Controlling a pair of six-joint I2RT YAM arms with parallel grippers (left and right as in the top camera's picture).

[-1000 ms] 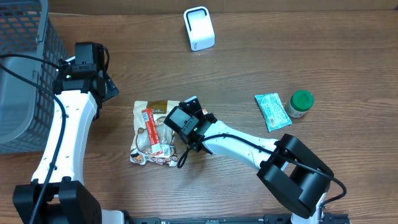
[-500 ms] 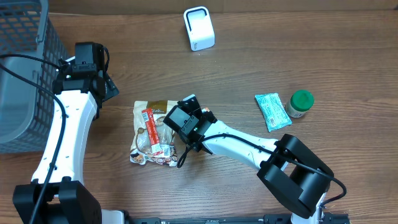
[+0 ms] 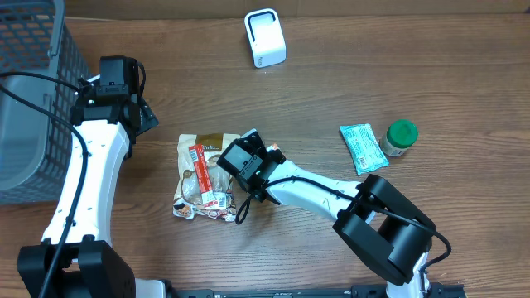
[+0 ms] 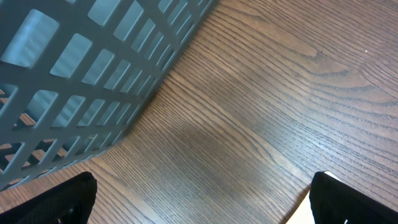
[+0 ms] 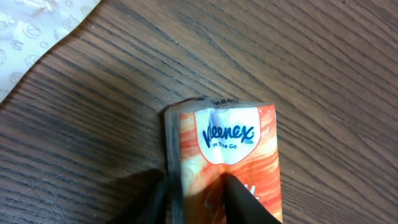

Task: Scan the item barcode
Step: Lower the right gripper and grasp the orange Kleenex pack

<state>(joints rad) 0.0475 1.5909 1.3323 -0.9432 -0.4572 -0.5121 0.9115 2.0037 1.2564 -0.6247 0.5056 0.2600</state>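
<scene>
The Kleenex pack (image 5: 227,155) is sitting between the right gripper (image 5: 196,186) fingers, orange face and blue logo showing to the wrist camera. The jaws are closing on it from both sides, one dark fingertip (image 5: 242,199) over the printed front and the other on its left edge. Bare wood is showing under the pack. From overhead the pack itself is hiding beneath the gripper body, which is hanging over the right edge of the snack bag (image 3: 199,178). That bag is lying flat on the table (image 3: 331,91).

The right arm (image 3: 306,186) is stretching away from the snack bag toward the near right corner. The white scanner (image 3: 265,37) is standing well beyond the snack bag, at the far side. A teal packet (image 3: 362,149) and a green-lidded jar (image 3: 402,136) are lying well right of the snack bag, just beside each other.

Left of the snack bag, the left gripper (image 4: 199,208) is hovering with its jaws spread wide, gripping nothing, over bare wood. The grey basket (image 3: 33,83) is sitting farther left again.
</scene>
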